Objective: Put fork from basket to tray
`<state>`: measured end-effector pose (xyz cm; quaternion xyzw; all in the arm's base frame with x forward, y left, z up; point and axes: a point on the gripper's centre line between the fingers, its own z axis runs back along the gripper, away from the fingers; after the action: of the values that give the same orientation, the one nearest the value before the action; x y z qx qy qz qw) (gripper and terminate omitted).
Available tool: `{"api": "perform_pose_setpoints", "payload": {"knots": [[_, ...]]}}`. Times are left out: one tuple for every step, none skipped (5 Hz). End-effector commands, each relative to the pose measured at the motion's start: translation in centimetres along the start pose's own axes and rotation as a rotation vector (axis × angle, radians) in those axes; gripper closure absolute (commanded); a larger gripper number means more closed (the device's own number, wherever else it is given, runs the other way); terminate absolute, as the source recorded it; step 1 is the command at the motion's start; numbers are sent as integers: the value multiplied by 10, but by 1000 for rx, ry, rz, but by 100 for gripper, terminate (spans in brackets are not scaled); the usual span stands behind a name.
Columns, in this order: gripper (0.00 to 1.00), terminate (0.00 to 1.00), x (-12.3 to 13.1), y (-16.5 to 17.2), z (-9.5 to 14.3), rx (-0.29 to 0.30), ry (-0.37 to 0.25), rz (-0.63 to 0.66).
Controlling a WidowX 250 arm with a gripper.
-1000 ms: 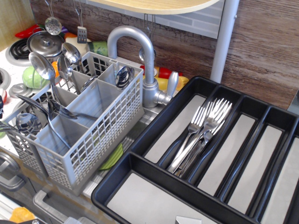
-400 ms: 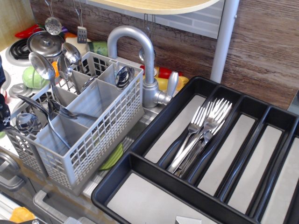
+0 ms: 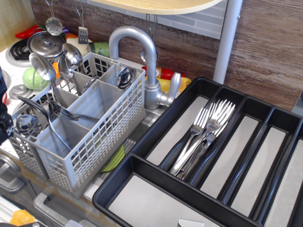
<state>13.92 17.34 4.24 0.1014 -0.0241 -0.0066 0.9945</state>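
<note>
The light grey basket (image 3: 102, 137) stands at the left, beside the sink. It holds several round-bowled silver spoons (image 3: 43, 67), and I see no fork in it. The black tray (image 3: 124, 176) fills the right side. Several silver forks (image 3: 201, 135) lie together in its second long compartment, tines toward the back. A dark part of my gripper (image 3: 4, 124) shows at the far left edge, just left of the basket's front corner. Most of it is cut off by the frame, so its jaws do not show.
A grey faucet (image 3: 137, 40) arches behind the basket, between it and the tray. A grey post (image 3: 227, 42) stands behind the tray. A pot lid (image 3: 45, 43), hanging utensils and toy vegetables sit at the back left. A green item (image 3: 113, 161) lies under the basket.
The dark gripper part has come into view at the left edge and moved down beside the basket. The basket, spoons, forks and tray have not moved.
</note>
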Motion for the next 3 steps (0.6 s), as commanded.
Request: {"api": "perform_pose_setpoints", "payload": {"knots": [[100, 0, 6, -2, 10, 36, -10, 10], [100, 0, 9, -7, 25, 51, 6, 8], [100, 0, 16, -12, 67, 106, 76, 9]]}}
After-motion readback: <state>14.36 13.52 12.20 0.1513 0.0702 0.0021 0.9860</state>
